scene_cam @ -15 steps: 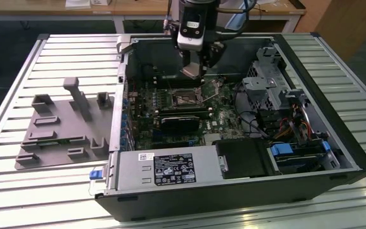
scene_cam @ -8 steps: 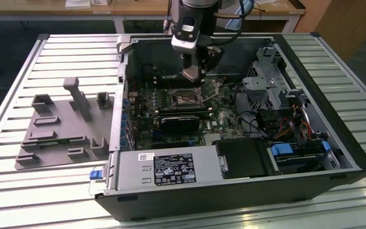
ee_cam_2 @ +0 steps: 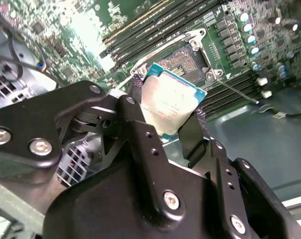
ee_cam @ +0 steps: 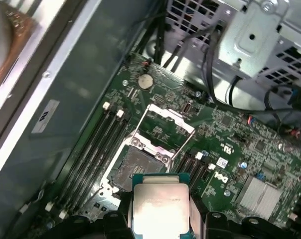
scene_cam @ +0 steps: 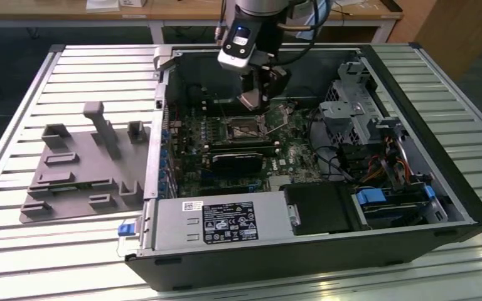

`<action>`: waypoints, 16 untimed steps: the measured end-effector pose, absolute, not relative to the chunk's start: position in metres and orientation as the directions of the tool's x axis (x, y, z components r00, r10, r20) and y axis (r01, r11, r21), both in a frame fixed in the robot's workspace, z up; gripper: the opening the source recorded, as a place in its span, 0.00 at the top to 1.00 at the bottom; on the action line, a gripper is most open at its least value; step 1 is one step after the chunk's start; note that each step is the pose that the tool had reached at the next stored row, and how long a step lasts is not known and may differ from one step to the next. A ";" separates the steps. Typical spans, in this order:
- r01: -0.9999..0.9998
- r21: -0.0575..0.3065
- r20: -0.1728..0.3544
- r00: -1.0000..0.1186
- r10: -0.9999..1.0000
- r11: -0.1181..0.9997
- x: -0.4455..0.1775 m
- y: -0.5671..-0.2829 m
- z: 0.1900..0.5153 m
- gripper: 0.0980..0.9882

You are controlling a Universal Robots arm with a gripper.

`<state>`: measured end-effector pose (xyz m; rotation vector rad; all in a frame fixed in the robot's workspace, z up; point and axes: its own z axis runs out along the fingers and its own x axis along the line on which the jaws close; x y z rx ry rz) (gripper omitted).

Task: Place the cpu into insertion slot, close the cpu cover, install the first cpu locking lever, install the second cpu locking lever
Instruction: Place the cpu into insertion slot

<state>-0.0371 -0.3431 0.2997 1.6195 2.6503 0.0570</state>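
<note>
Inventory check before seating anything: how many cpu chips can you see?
1. The cpu is clamped by the gripper between its jaws, held clear of the insertion slot, whose recess is empty.

Exterior view looks down into case (scene_cam: 266, 273), both wrist views close over insertion slot (ee_cam: 138, 167) (ee_cam_2: 186, 57)

You are in a robotics lab or test workshop. The bench (scene_cam: 23, 263) is built of ribbed aluminium profile slats, and an opened desktop computer case (scene_cam: 308, 266) lies on its side on it with the green motherboard (ee_cam: 250, 144) bared. A grey moulded fixture plate (scene_cam: 65, 188) sits beside the case. A robot arm (scene_cam: 258, 12) reaches in from above, and light wooden desks (scene_cam: 182, 12) on white legs stand behind
</note>
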 end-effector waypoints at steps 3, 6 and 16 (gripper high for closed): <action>0.913 0.050 -0.011 -0.406 0.914 0.406 -0.037 -0.343 0.297 0.51; 0.933 0.050 -0.011 -0.356 0.934 0.356 -0.037 -0.343 0.294 0.51; 0.982 0.050 -0.011 -0.181 0.983 0.182 -0.037 -0.343 0.284 0.51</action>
